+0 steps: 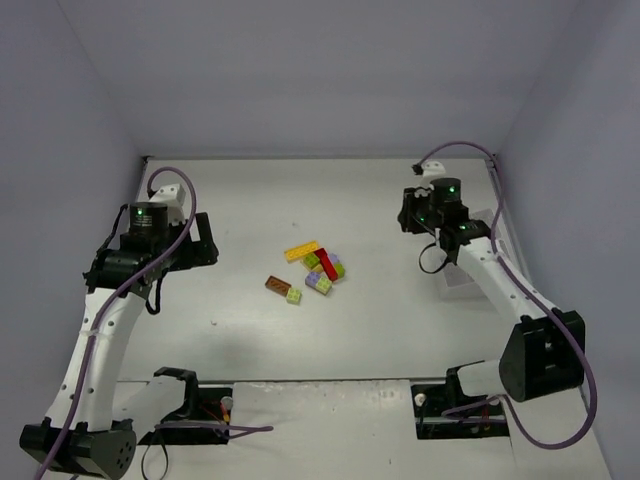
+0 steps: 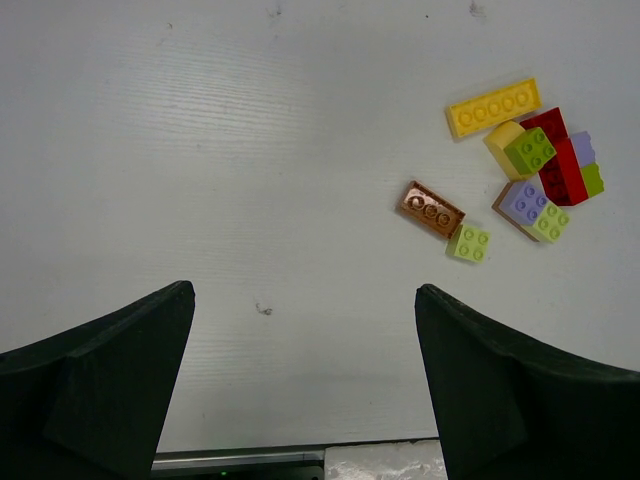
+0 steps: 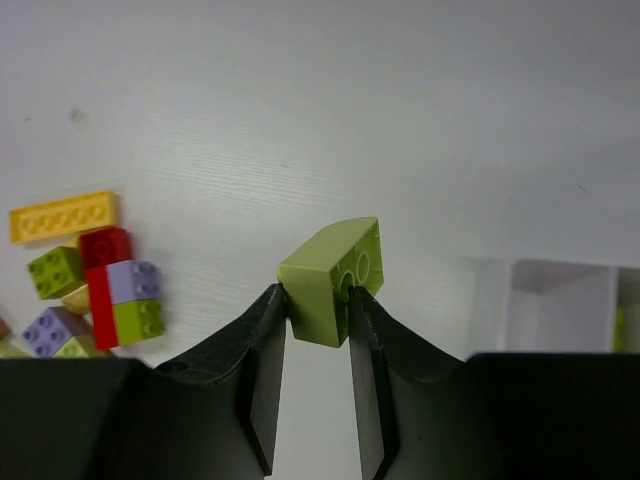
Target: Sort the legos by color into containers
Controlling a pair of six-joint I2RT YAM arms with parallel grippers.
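A cluster of legos [image 1: 315,270] lies mid-table: a yellow plate [image 2: 493,107], a red brick [image 2: 555,160], a lavender brick [image 2: 523,200], a brown plate [image 2: 431,208] and a small lime brick [image 2: 468,242]. My right gripper [image 3: 317,295] is shut on a lime green brick [image 3: 332,275], held off the table between the pile [image 3: 103,275] and the white divided tray [image 3: 560,305]. The tray's compartments are mostly out of frame. My left gripper [image 2: 305,300] stands open over bare table, left of the pile, with nothing between its fingers.
In the top view the tray [image 1: 455,283] sits at the right, partly hidden under the right arm [image 1: 490,270]. Pale walls enclose the table at the back and on both sides. Both arm bases stand at the near edge.
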